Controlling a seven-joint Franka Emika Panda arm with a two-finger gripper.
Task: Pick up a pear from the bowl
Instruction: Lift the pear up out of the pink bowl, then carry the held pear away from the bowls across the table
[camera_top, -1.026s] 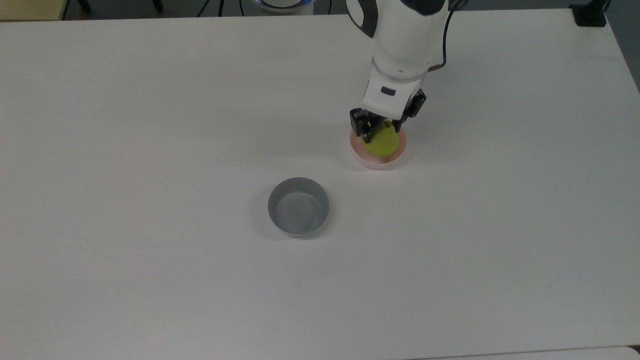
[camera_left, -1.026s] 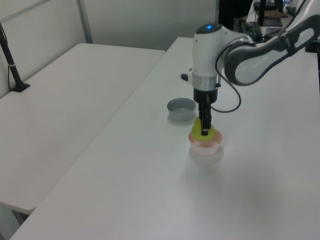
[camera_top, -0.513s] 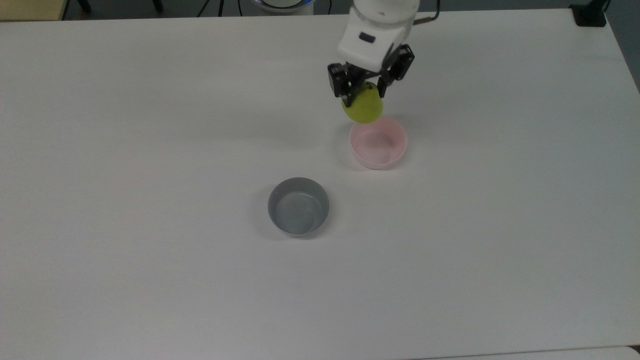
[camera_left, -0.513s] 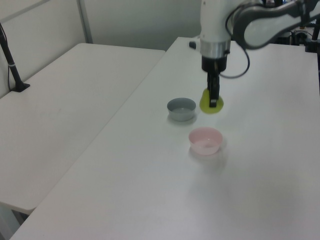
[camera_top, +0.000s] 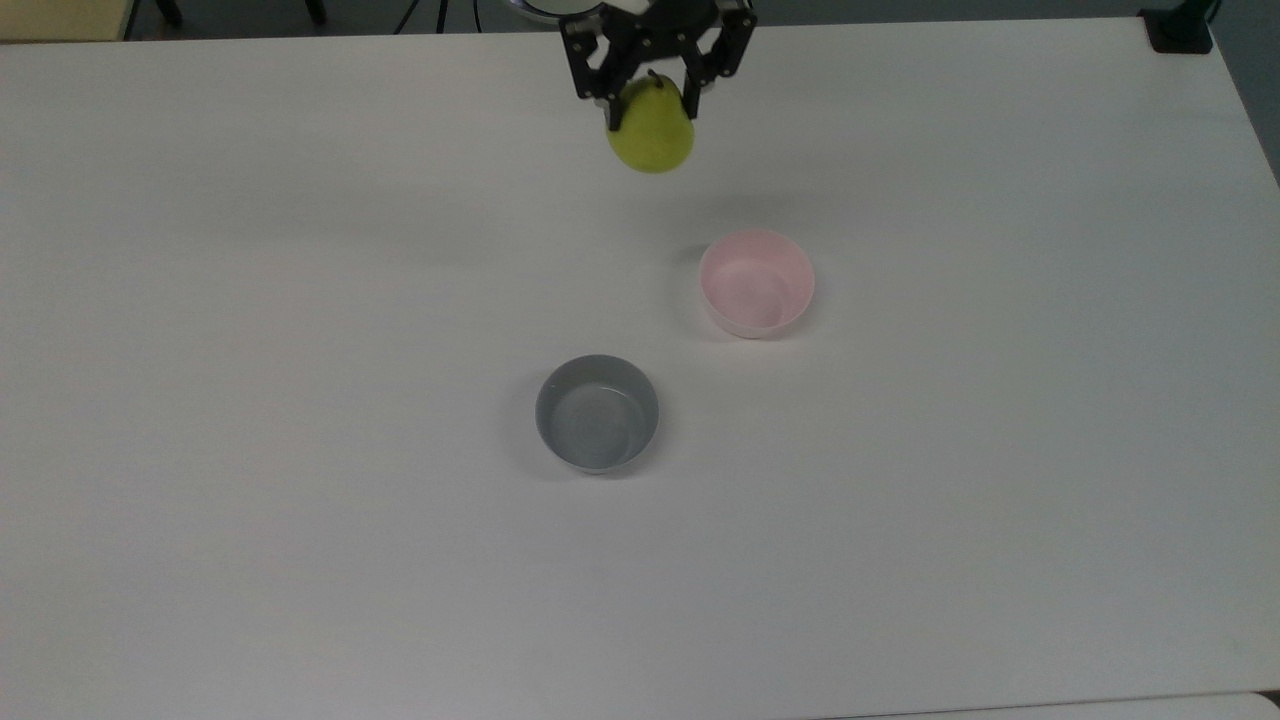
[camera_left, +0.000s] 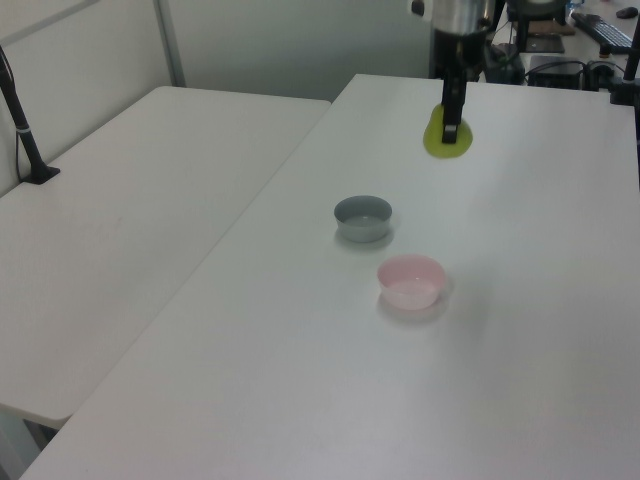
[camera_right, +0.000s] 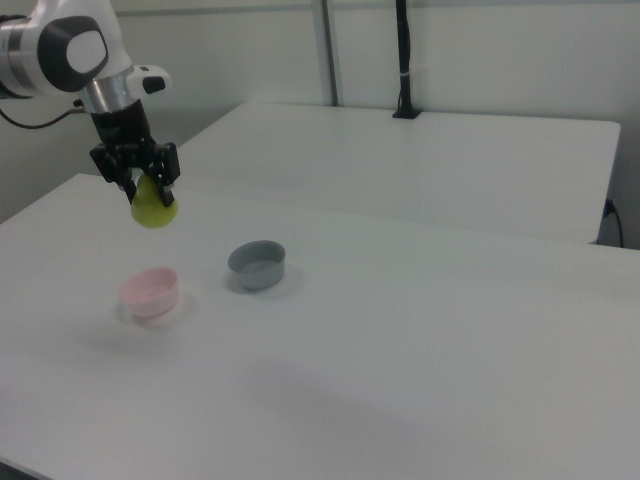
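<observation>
Near edge of the desk (camera_top: 300, 600) is bare. Next in, the grey bowl (camera_top: 597, 412) sits empty. Past it and toward the top view's right, the pink bowl (camera_top: 757, 282) is also empty; the two bowls are apart, not touching.

Far end: the tool (camera_top: 650, 100) is clamped on the pear (camera_top: 651, 135), fingers reaching down its sides to about the wide part, fat end hanging down. The pear is in the air, well clear of the desk and well apart from the pink bowl. The right view (camera_right: 154, 206) shows the same: fruit hanging above and behind the pink bowl (camera_right: 150, 291), with the grey bowl (camera_right: 257, 264) off to the right view's right. In the left view the pear (camera_left: 448, 133) hangs under the tool (camera_left: 452, 122).

Judgement: pick looks done, fruit is out of the bowl.

Handling guess: light, rigid, smooth rounded skin, so likely slippery. A grip down to the wide part means only the bottom hangs below the fingers, but it could pivot or slide out on a fast move. A hold across the widest part is safer, with moderate squeeze; real fruit would bruise.
</observation>
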